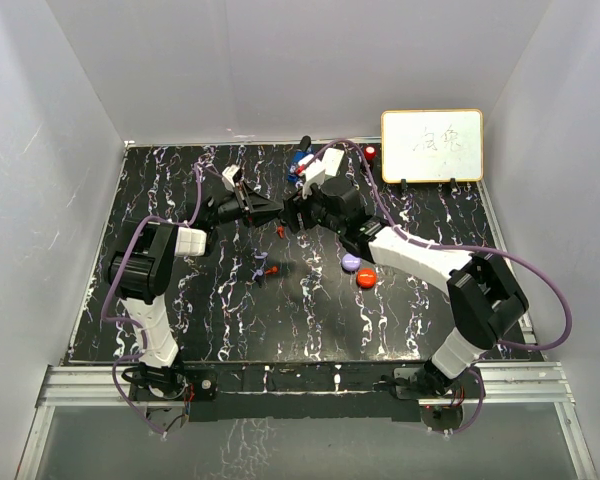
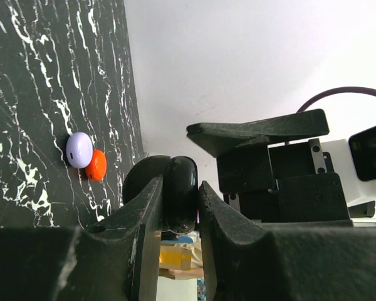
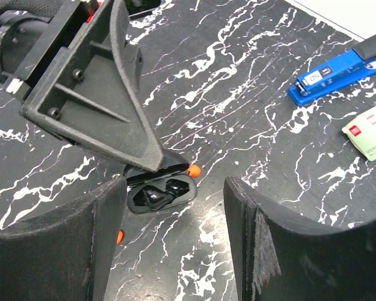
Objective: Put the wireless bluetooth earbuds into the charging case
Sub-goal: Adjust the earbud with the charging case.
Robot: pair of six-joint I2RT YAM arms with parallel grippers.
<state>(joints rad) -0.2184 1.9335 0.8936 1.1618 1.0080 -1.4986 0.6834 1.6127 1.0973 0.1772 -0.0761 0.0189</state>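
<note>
My left gripper [image 1: 265, 209] [image 2: 178, 186] is shut on a glossy black charging case [image 2: 180, 188], held above the table with its lid open. In the right wrist view the open case [image 3: 160, 192] shows dark shapes in its wells, under the left finger [image 3: 97, 88]. My right gripper [image 1: 298, 214] [image 3: 174, 210] is open and empty, close to the case and facing it. A red earbud [image 3: 193, 168] shows just beyond the case, and another red one [image 3: 119, 236] at my left finger. A red earbud [image 1: 272, 270] and a purple earbud [image 1: 259, 270] lie on the table nearer the front.
A purple round case [image 1: 351, 262] and a red round case [image 1: 366, 277] lie together under the right arm; both show in the left wrist view [image 2: 79, 149]. A blue gadget [image 3: 335, 72] and a whiteboard [image 1: 432, 145] are at the back.
</note>
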